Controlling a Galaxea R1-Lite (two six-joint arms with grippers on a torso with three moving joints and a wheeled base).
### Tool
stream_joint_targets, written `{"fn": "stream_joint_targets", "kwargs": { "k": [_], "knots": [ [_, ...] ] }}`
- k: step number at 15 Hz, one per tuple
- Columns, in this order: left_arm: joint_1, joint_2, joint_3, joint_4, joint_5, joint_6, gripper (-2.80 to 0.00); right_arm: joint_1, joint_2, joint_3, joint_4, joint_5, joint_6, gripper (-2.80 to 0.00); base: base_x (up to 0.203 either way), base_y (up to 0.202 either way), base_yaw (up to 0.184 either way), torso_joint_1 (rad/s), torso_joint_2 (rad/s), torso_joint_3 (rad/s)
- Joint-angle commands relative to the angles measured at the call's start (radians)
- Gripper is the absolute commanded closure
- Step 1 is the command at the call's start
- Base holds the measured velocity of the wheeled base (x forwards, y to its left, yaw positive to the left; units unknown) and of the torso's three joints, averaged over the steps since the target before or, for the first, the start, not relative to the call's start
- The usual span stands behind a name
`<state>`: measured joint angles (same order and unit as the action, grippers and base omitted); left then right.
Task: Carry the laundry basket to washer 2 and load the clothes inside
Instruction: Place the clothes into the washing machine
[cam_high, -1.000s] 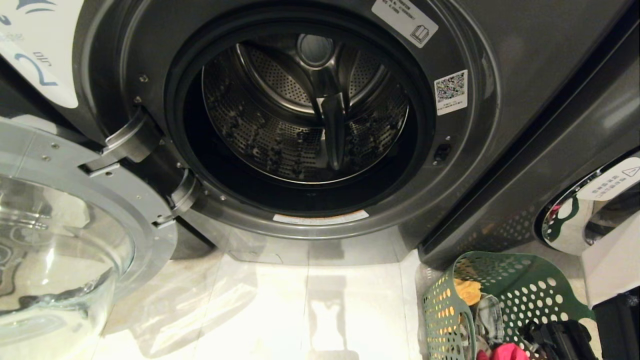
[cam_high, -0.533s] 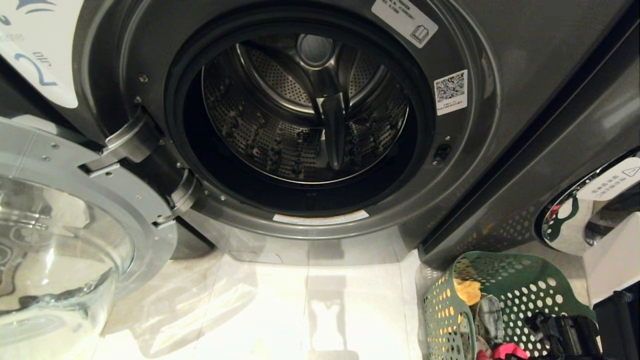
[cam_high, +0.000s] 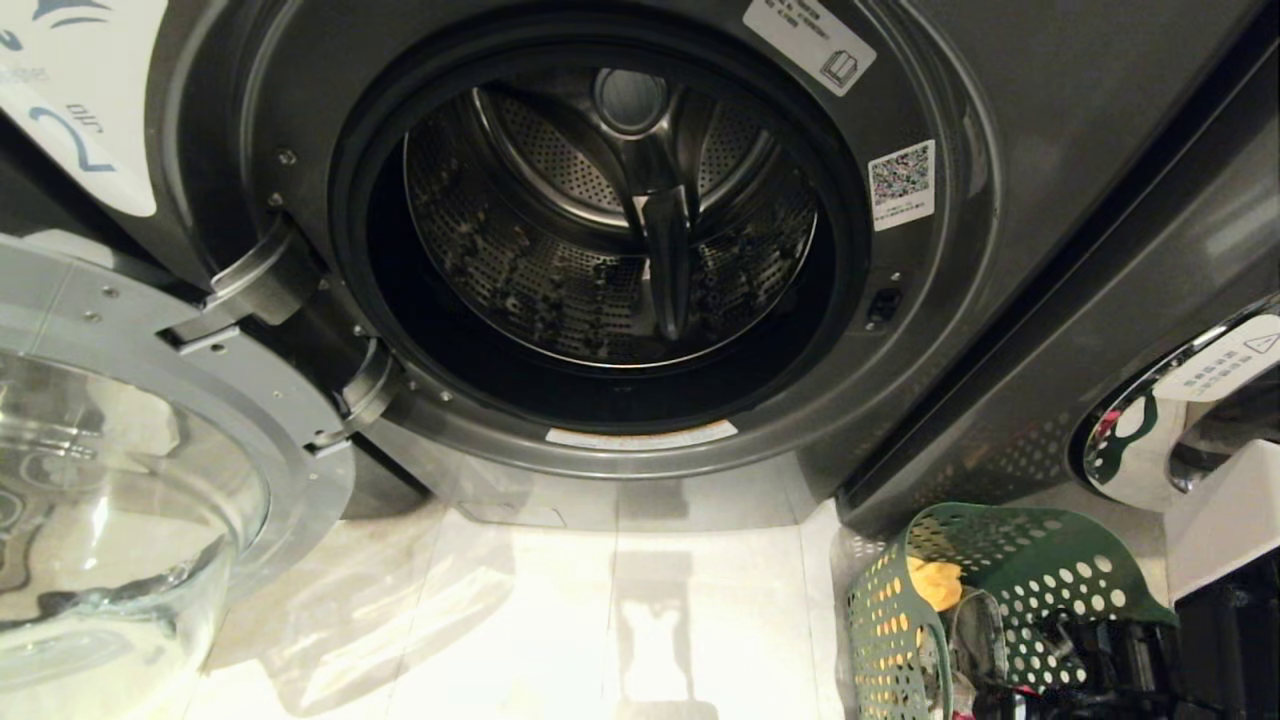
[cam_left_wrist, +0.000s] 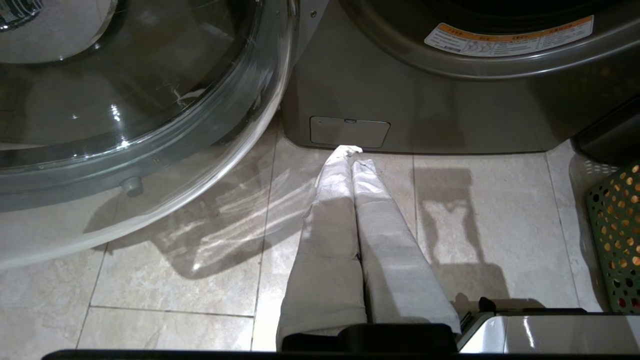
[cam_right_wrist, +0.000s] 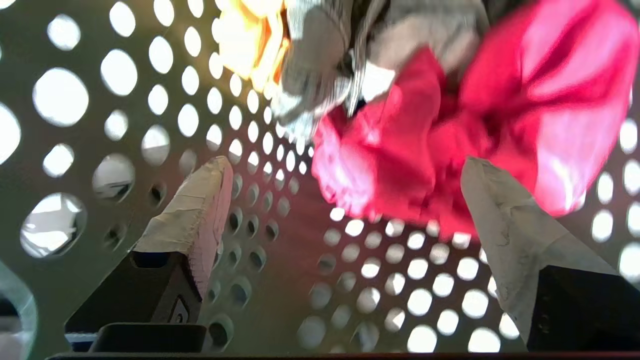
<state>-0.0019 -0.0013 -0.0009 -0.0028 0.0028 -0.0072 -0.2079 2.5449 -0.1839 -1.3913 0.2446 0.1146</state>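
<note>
Washer 2 stands in front of me, its "2" label at the upper left, its drum bare. The green laundry basket sits on the floor at the lower right. In it lie the clothes: yellow, grey and, in the right wrist view, pink-red. My right gripper is down inside the basket, open, its fingers either side of the pink-red garment's lower edge and holding nothing. My left gripper hangs shut and empty over the floor before the washer.
The washer's glass door is swung wide open at the left. A neighbouring washer with a chrome-rimmed door stands at the right, close behind the basket. Pale floor tiles lie between the door and the basket.
My right gripper has sunk deeper into the basket and its fingers have spread wider. The pink-red garment has dropped out of the head view. The left arm has kept still.
</note>
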Motion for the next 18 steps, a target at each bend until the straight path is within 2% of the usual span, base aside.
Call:
{"fn": "stream_joint_targets", "kwargs": {
  "k": [1,6,10,15,18],
  "knots": [
    [0.000,0.000,0.000,0.000,0.000,0.000,0.00,-0.009,0.001,-0.060,0.033,0.010,-0.016,-2.80,0.000,0.000,0.000,0.000,0.00,0.000],
    [0.000,0.000,0.001,-0.001,0.000,-0.001,0.00,-0.094,-0.020,-0.267,0.300,0.041,-0.115,-2.80,0.000,0.000,0.000,0.000,0.00,0.000],
    [0.000,0.000,0.000,0.000,0.000,-0.001,0.00,-0.126,0.011,-0.436,0.463,0.079,-0.165,-2.80,0.000,0.000,0.000,0.000,0.00,0.000],
    [0.000,0.000,-0.001,0.000,0.000,0.000,0.00,-0.133,0.114,-0.581,0.495,0.145,-0.205,-2.80,0.000,0.000,0.000,0.000,0.00,0.000],
    [-0.001,0.000,0.000,0.000,0.000,0.000,0.00,-0.133,0.197,-0.636,0.494,0.152,-0.228,-2.80,0.000,0.000,0.000,0.000,0.00,0.000]
  ]
}}
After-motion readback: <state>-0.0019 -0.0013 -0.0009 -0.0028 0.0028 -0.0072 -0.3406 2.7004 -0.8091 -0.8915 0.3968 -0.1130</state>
